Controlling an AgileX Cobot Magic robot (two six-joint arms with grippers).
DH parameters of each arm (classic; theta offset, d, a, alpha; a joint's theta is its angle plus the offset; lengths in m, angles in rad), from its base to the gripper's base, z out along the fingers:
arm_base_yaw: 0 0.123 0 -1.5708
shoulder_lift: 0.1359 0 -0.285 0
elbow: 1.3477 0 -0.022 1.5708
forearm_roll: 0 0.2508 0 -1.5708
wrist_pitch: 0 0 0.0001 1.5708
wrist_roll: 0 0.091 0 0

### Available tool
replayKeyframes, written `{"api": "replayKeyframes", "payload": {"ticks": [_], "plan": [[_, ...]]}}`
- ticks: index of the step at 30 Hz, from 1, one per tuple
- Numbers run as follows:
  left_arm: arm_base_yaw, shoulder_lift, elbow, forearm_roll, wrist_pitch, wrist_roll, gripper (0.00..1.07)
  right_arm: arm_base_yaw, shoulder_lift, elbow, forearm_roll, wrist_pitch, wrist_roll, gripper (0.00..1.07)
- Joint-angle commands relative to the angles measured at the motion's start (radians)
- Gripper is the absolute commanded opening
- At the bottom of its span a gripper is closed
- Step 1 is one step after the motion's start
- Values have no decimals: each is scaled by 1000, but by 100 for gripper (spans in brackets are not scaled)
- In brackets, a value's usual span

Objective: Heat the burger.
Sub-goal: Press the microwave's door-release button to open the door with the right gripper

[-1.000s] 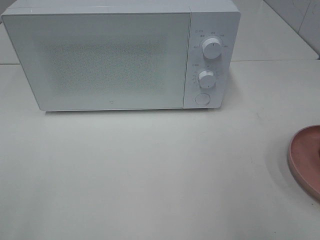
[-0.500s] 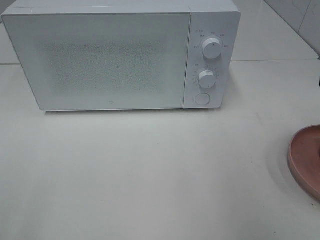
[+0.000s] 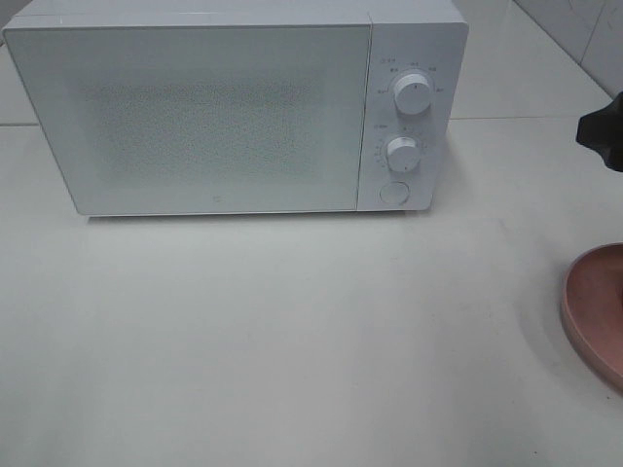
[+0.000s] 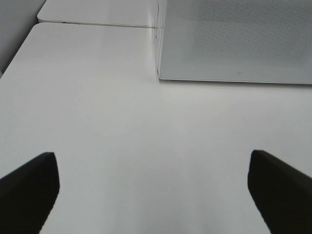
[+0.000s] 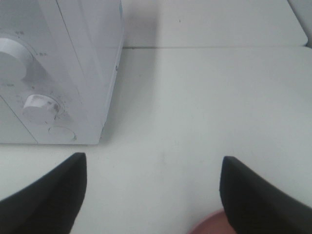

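left tool (image 4: 155, 192) spread, empty | right tool (image 5: 153, 195) spread, empty | microwave (image 3: 214, 107) door shut | burger unseen | risk: tipping pink dish (image 3: 592, 311) by reaching blind

Your pink dish (image 3: 596, 309) is cut by the right edge; dial labels (image 3: 410, 67) too small to read; that cropped dark shape is probably the right gripper (image 3: 604, 138).

glossy white microwave (image 3: 234, 107) – speckled door – matt tabletop (image 3: 292, 341).
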Motion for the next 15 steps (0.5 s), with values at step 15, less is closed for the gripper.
{"api": "replayKeyframes", "payload": {"ticks": [15], "plan": [[-6, -26, 2, -4, -10, -8, 98, 107, 181, 191, 172, -592, -213, 73]]}}
